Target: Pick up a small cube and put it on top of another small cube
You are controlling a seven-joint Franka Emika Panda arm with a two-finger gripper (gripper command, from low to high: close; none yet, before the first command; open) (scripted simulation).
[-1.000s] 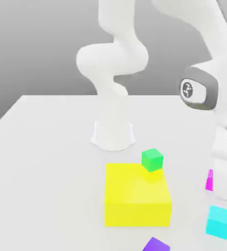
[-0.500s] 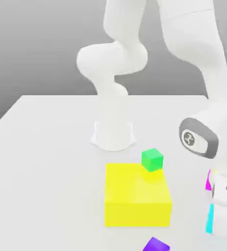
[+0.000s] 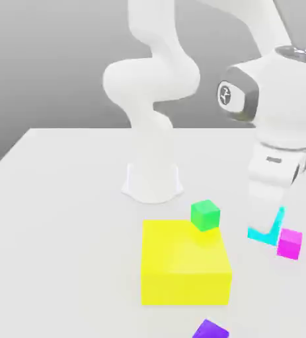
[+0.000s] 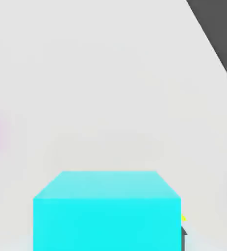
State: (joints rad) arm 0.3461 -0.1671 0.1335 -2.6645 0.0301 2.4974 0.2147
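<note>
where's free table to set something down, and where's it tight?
Free: the table on the exterior view's left, from the robot base and yellow block out to the edge. Crowded: the exterior view's right, where the cyan cube and magenta cube are at the gripper.

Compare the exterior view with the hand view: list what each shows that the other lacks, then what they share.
Exterior view alone: the arm's white base, the big yellow block with the green cube on its far corner, and a purple cube at the bottom edge. Hand view alone: one whole face of the cyan cube and part of another, close up. Both share the cyan cube, the magenta cube and the white table.
</note>
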